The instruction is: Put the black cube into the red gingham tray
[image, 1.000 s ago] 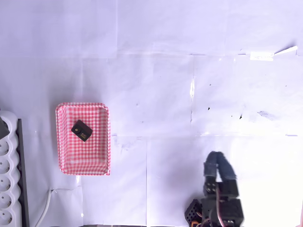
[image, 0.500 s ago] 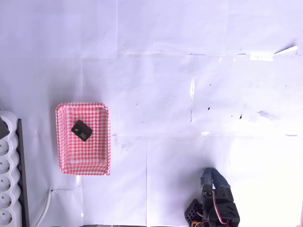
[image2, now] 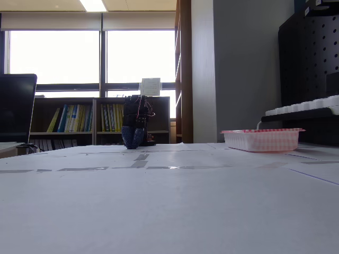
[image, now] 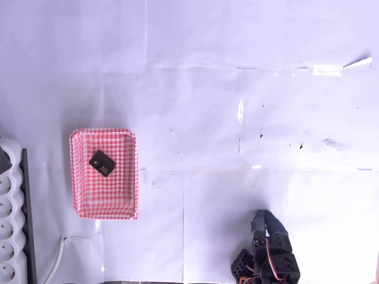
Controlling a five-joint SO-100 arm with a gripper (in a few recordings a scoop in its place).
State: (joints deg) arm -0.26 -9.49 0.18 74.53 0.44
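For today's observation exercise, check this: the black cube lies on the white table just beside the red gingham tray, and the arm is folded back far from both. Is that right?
Not quite. The overhead view shows the black cube lying inside the red gingham tray, not beside it on the table. The rest holds: the gripper is folded back far from both.

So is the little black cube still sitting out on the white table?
No, in the overhead view the black cube lies inside the red gingham tray, away from the tool.
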